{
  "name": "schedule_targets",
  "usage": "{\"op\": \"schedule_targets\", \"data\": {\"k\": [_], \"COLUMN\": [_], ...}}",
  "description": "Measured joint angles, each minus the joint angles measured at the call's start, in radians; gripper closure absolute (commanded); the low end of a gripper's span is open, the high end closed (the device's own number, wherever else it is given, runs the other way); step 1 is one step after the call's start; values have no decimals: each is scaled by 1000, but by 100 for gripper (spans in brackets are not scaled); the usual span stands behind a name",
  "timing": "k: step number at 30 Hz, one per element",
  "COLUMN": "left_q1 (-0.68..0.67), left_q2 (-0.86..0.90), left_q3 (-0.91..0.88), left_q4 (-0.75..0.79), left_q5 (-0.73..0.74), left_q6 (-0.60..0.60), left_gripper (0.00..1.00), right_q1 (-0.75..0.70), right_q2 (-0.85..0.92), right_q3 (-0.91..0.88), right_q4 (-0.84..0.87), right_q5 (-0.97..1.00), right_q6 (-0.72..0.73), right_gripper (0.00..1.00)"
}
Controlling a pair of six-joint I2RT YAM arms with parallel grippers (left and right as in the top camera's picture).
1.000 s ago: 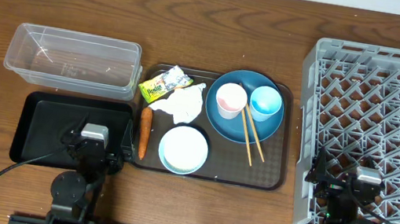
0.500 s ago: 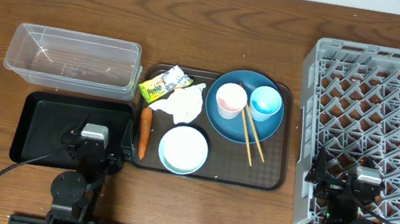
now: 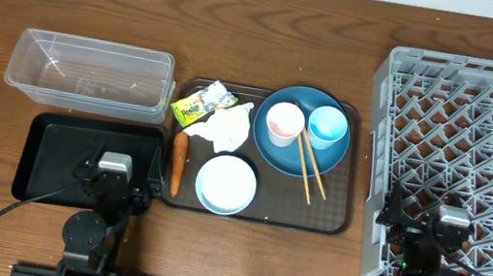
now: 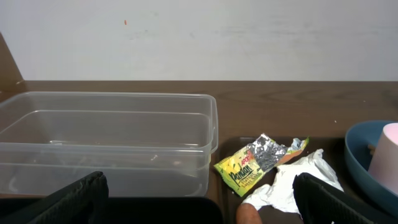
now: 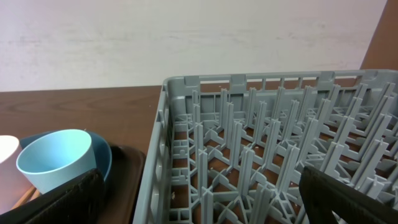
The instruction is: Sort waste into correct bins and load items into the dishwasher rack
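On the brown tray [image 3: 333, 215] lie the snack wrapper [image 3: 203, 104], white tissue [image 3: 221, 129], carrot [image 3: 178, 162] and white bowl [image 3: 226, 183]. The blue plate [image 3: 275, 154] holds the pink cup [image 3: 285, 122], light blue cup [image 3: 328, 126] and chopsticks [image 3: 308, 172]. The clear tub [image 3: 94, 42] and black tray [image 3: 59, 144] are at the left, the grey rack [image 3: 481, 144] at the right. My left gripper [image 3: 113, 177] is open over the black tray's near edge. My right gripper [image 3: 438, 230] is open over the rack's near left corner. No rice grains show.
The left wrist view shows the tub [image 4: 106, 124], wrapper [image 4: 255, 163] and tissue [image 4: 292, 180] ahead of the open fingers [image 4: 199, 205]. The right wrist view shows the rack wall [image 5: 155, 162], the light blue cup [image 5: 56, 158] and open fingers [image 5: 202, 199].
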Motion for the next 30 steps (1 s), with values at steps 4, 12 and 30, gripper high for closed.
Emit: {"op": "schedule_targets", "data": {"k": [4, 12, 30], "left_q1": [0, 0, 0], "left_q2": [0, 0, 13], "left_q3": [0, -2, 196], "left_q4": [2, 91, 198], "left_q5": [0, 36, 98], "left_q6": [-25, -232, -416], "left_gripper": [2, 2, 2], "right_q1": [0, 0, 0], "right_q2": [0, 0, 0], "right_q3": [0, 0, 0], "right_q4": [0, 0, 0], "right_q5": [0, 0, 0], "right_q6": [0, 0, 0], "right_gripper": [1, 1, 1]}}
